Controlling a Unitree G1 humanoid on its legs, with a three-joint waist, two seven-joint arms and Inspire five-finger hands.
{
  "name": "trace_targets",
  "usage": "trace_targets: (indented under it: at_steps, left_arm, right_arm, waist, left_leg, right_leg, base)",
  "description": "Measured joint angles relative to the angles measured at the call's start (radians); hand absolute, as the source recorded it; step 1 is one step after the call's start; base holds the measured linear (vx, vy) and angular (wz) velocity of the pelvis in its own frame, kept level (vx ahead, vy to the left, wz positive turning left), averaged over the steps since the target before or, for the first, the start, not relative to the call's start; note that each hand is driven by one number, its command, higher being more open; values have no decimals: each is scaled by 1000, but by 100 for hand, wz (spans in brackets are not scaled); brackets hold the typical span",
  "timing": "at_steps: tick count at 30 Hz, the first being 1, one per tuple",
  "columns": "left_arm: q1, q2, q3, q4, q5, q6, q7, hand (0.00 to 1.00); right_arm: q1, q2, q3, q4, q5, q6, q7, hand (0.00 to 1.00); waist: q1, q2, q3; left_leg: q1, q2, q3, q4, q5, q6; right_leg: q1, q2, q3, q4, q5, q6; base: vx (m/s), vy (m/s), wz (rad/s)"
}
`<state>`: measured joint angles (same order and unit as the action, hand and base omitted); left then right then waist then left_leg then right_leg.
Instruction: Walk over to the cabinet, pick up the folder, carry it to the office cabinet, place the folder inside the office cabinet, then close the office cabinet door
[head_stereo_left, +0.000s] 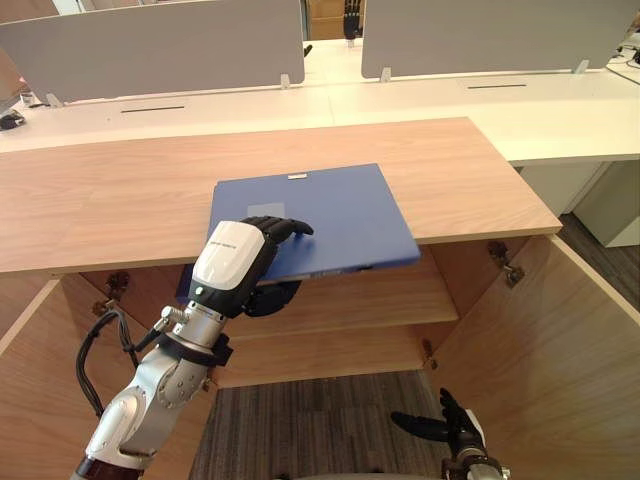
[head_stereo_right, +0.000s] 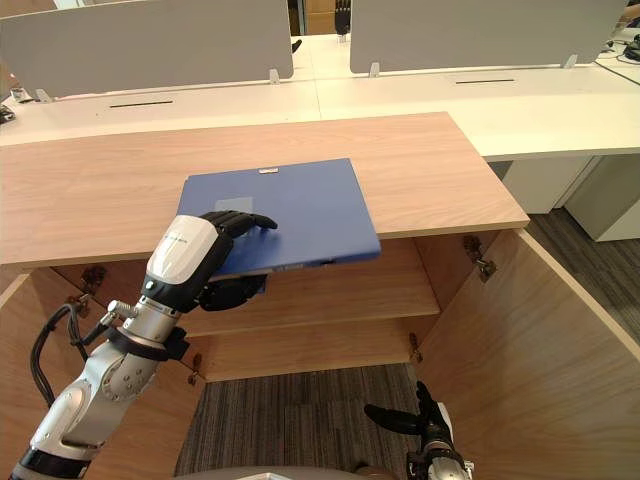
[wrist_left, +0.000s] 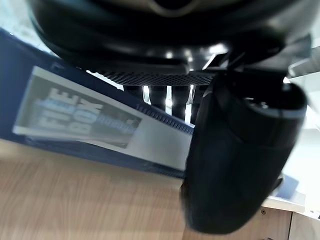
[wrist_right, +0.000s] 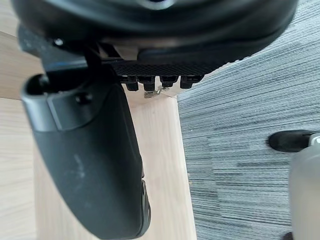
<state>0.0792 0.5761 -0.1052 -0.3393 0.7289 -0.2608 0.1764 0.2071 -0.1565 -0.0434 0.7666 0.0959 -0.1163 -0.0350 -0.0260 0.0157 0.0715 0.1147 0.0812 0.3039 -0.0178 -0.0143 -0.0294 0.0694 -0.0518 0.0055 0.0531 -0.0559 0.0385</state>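
The pick-up looks under way but not finished. The blue folder (head_stereo_left: 330, 215) lies in the middle of the frame on the wooden tabletop (head_stereo_left: 110, 190) of the cabinet, its near edge jutting out past the front lip. The left hand (head_stereo_left: 240, 255) is clamped on that overhanging lower-left corner, fingers (head_stereo_left: 285, 228) curled over the cover and the thumb (wrist_left: 240, 165) underneath. Carrying, placing and closing the door all appear to be left to do. Both doors below stand open, the right door (head_stereo_left: 565, 330) swung out at lower right, and a bare shelf (head_stereo_left: 370, 300) shows under the folder. This may be the office cabinet meant, but that cannot be told. The right hand (head_stereo_left: 445, 425) hangs idle at the bottom right over the carpet (head_stereo_left: 320, 420), fingers loosely spread and holding nothing, its wrist cut off by the frame's edge. Whether the folder has lifted clear of the wood or rests on it is hard to make out. The cabinet's lowest part is in sight, and the left door (head_stereo_left: 30, 370) is cropped.
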Motion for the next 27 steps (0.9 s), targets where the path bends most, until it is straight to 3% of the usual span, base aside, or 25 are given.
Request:
trace_targets:
  at_steps: [5,13,19,23,27]
  left_arm:
    - [-16,-10,13,-25,-2,-4,-1,0]
    - [69,-100,20,-190,-190,-38,-85,0]
    - [139,-234,11,-316,-634,-88,-137,0]
    - [194,-285,17,-328,-912,-79,-191,0]
    - [241,-307,16,-330,-1192,-31,-278,0]
  right_arm:
    - [4,7,-13,-30,4,1,4,100]
    - [43,61,-32,-456,95,-5,7,100]
    - [94,129,-40,-794,205,-28,30,100]
    - [131,129,-52,-982,288,-35,51,100]
    - [128,113,-77,-1149,375,-76,85,100]
  waist:
    - [-1,-3,-8]
    - [-7,-15,0]
    - [-14,-20,13]
    - [-17,-20,21]
    - [-19,-19,26]
  left_leg:
    - [8,-5,9,-15,0,0]
    - [7,-10,11,-17,-4,5]
    - [9,-14,23,-15,-12,8]
    - [9,-15,44,-14,-18,7]
    - [10,-16,61,-11,-25,10]
  right_leg:
    - [-3,-1,14,-7,3,4]
    - [-4,-4,19,-12,7,6]
    - [-5,-8,31,-19,11,10]
    - [-15,-7,52,-20,14,14]
    - [-21,-7,69,-21,17,19]
  base:
    - [-11,-3,-8]
    - [2,0,0]
    - [-14,-2,-5]
    - [-10,-3,-16]
    - [6,-6,-12]
